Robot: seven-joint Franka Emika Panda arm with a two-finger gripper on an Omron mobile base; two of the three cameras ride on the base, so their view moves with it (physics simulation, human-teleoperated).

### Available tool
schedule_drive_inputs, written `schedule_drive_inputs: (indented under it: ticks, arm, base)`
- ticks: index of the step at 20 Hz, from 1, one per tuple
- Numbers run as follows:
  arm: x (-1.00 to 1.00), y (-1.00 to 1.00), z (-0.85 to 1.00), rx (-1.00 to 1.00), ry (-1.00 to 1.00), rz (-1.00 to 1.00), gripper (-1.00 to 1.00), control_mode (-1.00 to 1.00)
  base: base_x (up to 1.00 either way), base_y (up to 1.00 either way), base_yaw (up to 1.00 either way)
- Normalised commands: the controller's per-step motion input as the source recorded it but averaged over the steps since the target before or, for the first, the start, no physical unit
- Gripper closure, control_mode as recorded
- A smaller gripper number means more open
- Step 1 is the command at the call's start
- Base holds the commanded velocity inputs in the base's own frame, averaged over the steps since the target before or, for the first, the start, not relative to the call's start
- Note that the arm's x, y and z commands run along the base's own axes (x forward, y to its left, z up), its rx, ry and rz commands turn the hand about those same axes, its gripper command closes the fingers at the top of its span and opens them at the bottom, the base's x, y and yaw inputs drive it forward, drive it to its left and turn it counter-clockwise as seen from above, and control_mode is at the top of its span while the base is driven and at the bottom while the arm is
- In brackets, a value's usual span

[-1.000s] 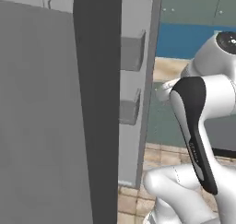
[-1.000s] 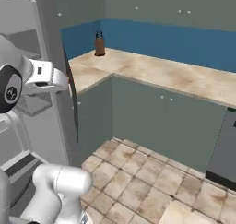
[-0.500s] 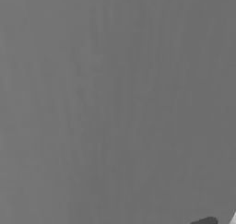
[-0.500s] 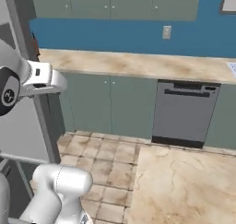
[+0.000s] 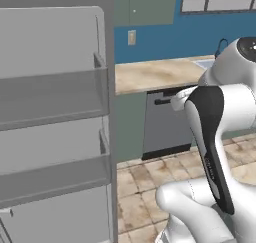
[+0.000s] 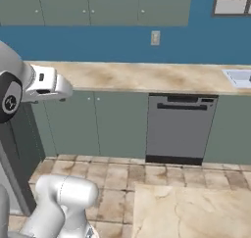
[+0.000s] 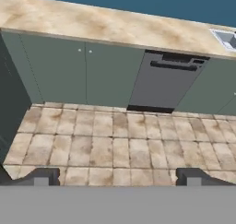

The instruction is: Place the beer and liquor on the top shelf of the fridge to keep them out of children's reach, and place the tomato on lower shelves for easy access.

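The fridge's open door (image 5: 50, 42) stands at the left of the left base view, its pale inner side facing me with two clear door bins (image 5: 55, 99). In the hand view my gripper (image 7: 117, 177) is open, its two dark fingertips (image 7: 42, 176) far apart with nothing between them, and it looks over the tiled floor toward the counter. The beer, the liquor and the tomato are out of view, and so are the top shelf and the lower shelves.
A beige counter (image 6: 147, 78) runs along the blue wall over grey-green cupboards (image 6: 98, 124) and a dark grey dishwasher (image 6: 179, 127). A sink (image 6: 238, 78) sits at its right end. The tiled floor (image 6: 162, 193) lies open ahead. A dark panel (image 6: 14, 149) stands at the left.
The whole picture has swung: the base turned from the fridge and corner counter toward the dishwasher and sink. The brown knife block seen earlier on the counter has left the view. The jaws stayed open.
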Motion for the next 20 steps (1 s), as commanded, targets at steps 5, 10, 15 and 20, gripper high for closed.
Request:
schedule_drive_inputs:
  ticks: [5,10,15,20]
  arm:
    - [0.00,0.00,0.00,0.00,0.00,0.00,-1.00,1.00]
    - [0.00,0.00,0.00,0.00,0.00,0.00,-1.00,1.00]
    - [0.00,0.00,0.00,0.00,0.00,0.00,-1.00,1.00]
    - [0.00,0.00,0.00,0.00,0.00,0.00,-1.00,1.00]
  base:
    - [1.00,0.01,0.09]
    - [1.00,0.01,0.31]
    - [1.00,0.00,0.53]
    - [1.00,0.00,0.65]
